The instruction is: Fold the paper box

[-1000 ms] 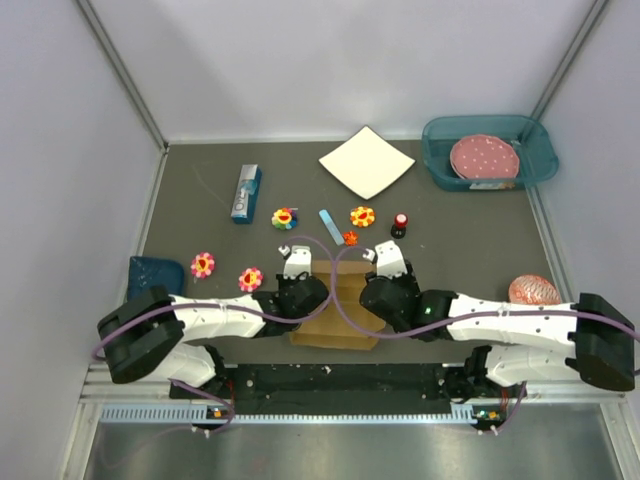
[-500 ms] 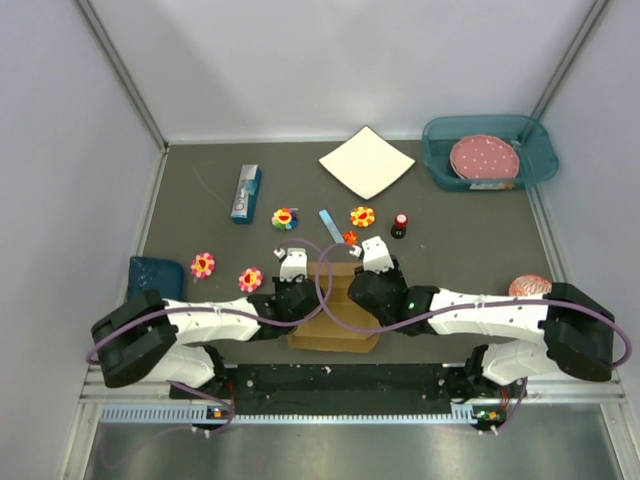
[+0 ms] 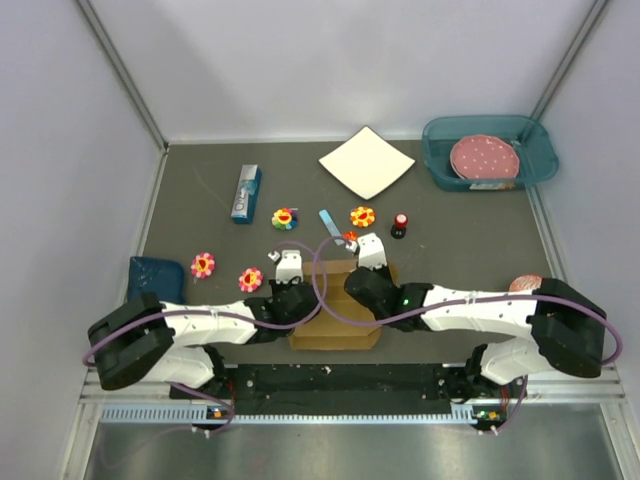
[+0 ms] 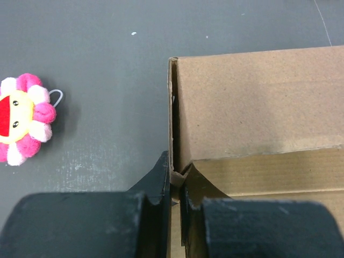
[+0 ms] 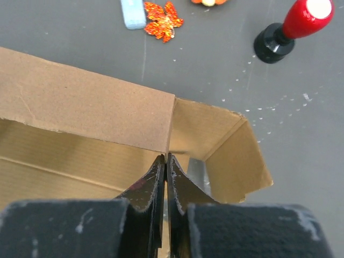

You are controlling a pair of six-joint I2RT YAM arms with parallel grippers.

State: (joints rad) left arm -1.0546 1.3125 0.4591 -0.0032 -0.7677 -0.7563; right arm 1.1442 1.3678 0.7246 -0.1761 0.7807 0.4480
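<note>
The paper box is a brown cardboard tray, partly folded, lying at the near edge of the table between my two arms. My left gripper is shut on the box's upright left wall, one finger outside and one inside. My right gripper is shut, and its joined tips touch the lower right corner of a flap folded over the box. No cardboard shows between those tips. Beyond them the box's right end wall stands splayed outward.
A pink flower toy lies left of the box. A red-topped stamp, an orange leaf and a blue strip lie just beyond it. Farther back are a white sheet, a teal bin and a blue carton.
My right gripper has closed from half open to shut and has shifted left and farther over the box. My left gripper has kept its grip and barely moved.
</note>
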